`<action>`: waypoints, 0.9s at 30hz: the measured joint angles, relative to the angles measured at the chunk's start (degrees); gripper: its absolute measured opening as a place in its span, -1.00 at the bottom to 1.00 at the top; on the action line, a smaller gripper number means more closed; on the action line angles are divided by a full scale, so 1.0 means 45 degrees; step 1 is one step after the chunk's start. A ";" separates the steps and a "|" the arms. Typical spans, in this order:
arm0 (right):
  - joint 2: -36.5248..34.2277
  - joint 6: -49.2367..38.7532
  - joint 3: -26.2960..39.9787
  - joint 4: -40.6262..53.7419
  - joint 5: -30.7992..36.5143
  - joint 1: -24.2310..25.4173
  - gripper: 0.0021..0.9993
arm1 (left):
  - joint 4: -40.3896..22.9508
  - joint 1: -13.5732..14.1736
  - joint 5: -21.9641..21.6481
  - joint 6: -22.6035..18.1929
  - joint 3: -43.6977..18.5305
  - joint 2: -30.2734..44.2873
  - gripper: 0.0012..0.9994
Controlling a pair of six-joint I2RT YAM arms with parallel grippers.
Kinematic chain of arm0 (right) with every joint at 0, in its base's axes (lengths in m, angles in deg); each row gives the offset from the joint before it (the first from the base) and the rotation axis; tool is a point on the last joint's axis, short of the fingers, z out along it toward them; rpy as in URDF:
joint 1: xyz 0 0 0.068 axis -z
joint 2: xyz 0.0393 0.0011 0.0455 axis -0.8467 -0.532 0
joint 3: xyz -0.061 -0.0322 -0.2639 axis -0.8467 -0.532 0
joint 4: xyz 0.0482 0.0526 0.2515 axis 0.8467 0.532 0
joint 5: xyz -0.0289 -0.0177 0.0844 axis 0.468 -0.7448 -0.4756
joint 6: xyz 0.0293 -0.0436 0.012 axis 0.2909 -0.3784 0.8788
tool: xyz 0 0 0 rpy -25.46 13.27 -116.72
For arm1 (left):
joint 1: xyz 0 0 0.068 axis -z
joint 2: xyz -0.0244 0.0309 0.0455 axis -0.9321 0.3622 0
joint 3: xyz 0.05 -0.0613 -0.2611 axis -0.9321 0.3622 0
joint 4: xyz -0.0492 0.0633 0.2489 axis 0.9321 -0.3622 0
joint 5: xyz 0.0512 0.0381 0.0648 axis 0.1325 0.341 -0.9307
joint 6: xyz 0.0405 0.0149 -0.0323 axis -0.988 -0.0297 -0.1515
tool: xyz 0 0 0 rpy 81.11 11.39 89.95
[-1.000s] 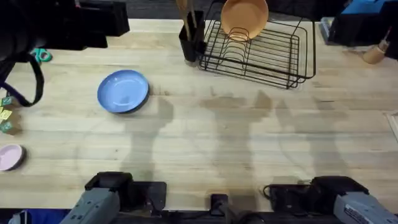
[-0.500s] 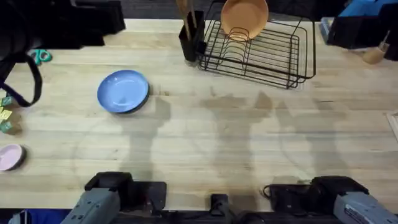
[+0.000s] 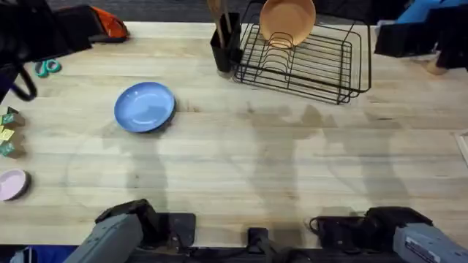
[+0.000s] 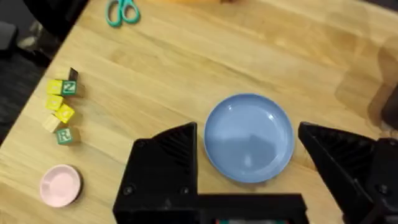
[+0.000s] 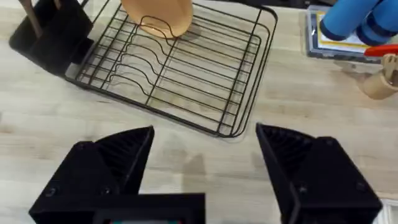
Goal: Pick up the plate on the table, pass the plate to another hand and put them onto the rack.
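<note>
The light-blue plate (image 3: 145, 107) lies flat on the wooden table (image 3: 241, 161), left of centre. In the left wrist view the plate (image 4: 249, 138) shows between my two black fingers (image 4: 166, 163); the left gripper (image 4: 245, 130) is open, holds nothing and hangs well clear of the plate. The black wire rack (image 3: 307, 60) stands at the back, right of centre. In the right wrist view the rack (image 5: 186, 74) lies ahead of the right gripper (image 5: 205, 134), which is open and holds nothing. Both arms reach raised over the table from the near edge, the left arm (image 3: 117, 234) and the right arm (image 3: 409, 235).
An orange-tan dish (image 3: 287, 20) stands upright in the rack. A black utensil holder (image 3: 225, 48) is beside the rack's left end. Along the left edge lie a pink dish (image 3: 11, 184), letter blocks (image 3: 7, 135) and teal scissors (image 3: 47, 67). Blue items (image 5: 357, 22) are at the back right.
The left arm has shifted slightly at the near edge. Dark shapes at the back left have drawn away, uncovering an orange object. The plate has not moved; the right arm has shifted slightly.
</note>
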 joint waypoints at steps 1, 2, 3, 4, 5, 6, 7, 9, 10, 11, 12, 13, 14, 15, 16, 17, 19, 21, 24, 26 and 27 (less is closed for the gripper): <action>-0.0209 0.0003 0.0000 -0.0005 0.0000 0.0000 0.99 | -0.0303 0.0000 0.0000 0.0000 0.0000 0.0920 0.99; -0.0242 0.0000 0.0000 -0.0005 0.0000 0.0000 0.99 | -0.0365 0.0000 0.0000 0.0000 0.0000 0.1092 0.99; -0.0265 0.0004 0.0000 -0.0006 0.0000 0.0000 0.99 | -0.0429 0.0000 0.0000 0.0000 0.0000 0.1251 0.99; -0.0287 0.0000 0.0000 -0.0007 0.0000 0.0000 0.99 | -0.0508 0.0000 0.0003 0.0000 0.0000 0.1407 0.99; -0.0307 0.0000 0.0000 -0.0007 0.0000 0.0000 0.99 | -0.0605 0.0000 0.0000 0.0000 0.0000 0.1590 0.99; -0.0321 0.0000 0.0000 -0.0005 0.0000 0.0000 0.99 | -0.0669 0.0000 -0.0005 0.0000 0.0000 0.1747 0.99; -0.0317 0.0000 0.0000 -0.0010 0.0000 0.0000 0.99 | -0.0697 0.0000 -0.0042 0.0000 0.0000 0.1921 0.99; -0.0321 0.0000 0.0000 -0.0005 0.0000 0.0000 0.99 | -0.0697 0.0000 -0.0178 0.0000 0.0000 0.2242 0.99; -0.0321 0.0000 0.0000 -0.0005 0.0000 0.0000 0.99 | -0.0697 -0.0001 -0.0253 0.0000 0.0000 0.2419 0.99; -0.0319 0.0000 0.0000 -0.0005 0.0000 0.0000 0.99 | -0.0697 -0.0003 -0.0310 0.0000 0.0000 0.2582 0.99; -0.0317 0.0000 0.0000 -0.0005 0.0000 0.0000 0.99 | -0.0694 -0.0003 -0.0363 0.0000 0.0000 0.2729 0.99; -0.0321 0.0000 0.0000 -0.0005 0.0000 0.0000 0.99 | -0.0697 0.0000 -0.0427 0.0000 0.0000 0.2893 0.99; -0.0317 0.0003 0.0000 -0.0006 0.0000 0.0000 0.99 | -0.0704 0.0000 -0.0478 0.0000 0.0000 0.3025 0.99; -0.0321 0.0003 0.0000 -0.0007 0.0000 0.0000 0.99 | -0.0710 0.0000 -0.0524 0.0000 0.0000 0.3168 0.99; -0.0321 0.0000 0.0000 -0.0005 0.0000 0.0000 0.99 | -0.0717 0.0000 -0.0562 0.0000 0.0000 0.3277 0.99; -0.0317 0.0000 0.0000 -0.0005 0.0000 0.0000 0.99 | -0.0722 -0.0005 -0.0573 0.0000 0.0000 0.3381 0.99; -0.0321 0.0000 0.0000 -0.0005 0.0000 0.0000 0.99 | -0.0731 -0.0005 -0.0583 0.0000 0.0000 0.3561 0.99; -0.0321 0.0000 0.0000 -0.0005 0.0000 0.0000 0.99 | -0.0737 -0.0001 -0.0623 0.0000 0.0000 0.3743 0.99; -0.0317 0.0000 0.0000 -0.0008 0.0000 0.0000 0.99 | -0.0741 -0.0073 -0.0661 0.0000 0.0000 0.3775 0.99; -0.0317 0.0000 0.0000 -0.0010 0.0000 0.0000 0.99 | -0.0827 -0.0474 -0.0665 0.0005 0.0000 0.3776 0.99; -0.0317 0.0004 0.0000 -0.0006 0.0000 0.0000 0.99 | -0.0902 -0.0615 -0.0665 0.0043 0.0000 0.3776 0.99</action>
